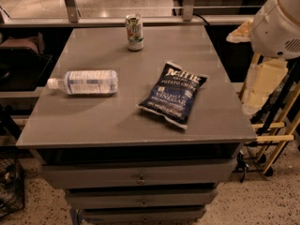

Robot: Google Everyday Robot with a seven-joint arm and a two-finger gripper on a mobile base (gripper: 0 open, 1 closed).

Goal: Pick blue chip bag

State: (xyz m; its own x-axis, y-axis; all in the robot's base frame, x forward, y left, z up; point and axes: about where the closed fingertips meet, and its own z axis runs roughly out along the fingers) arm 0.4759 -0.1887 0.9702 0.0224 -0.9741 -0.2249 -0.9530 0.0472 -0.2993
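The blue chip bag (174, 94) lies flat on the grey table top (93, 121), right of centre, its white "Kettle" lettering at the far end. A white rounded part of my arm (277, 25) comes in at the top right corner, above and to the right of the bag and well apart from it. My gripper is in view; its open cream fingers show at the top right, to the right of the bag.
A clear water bottle (84, 82) lies on its side at the table's left. A green-white soda can (134, 32) stands at the far edge. Drawers (140, 177) sit below the table top. Yellow wooden frames (276, 125) stand to the right of the table.
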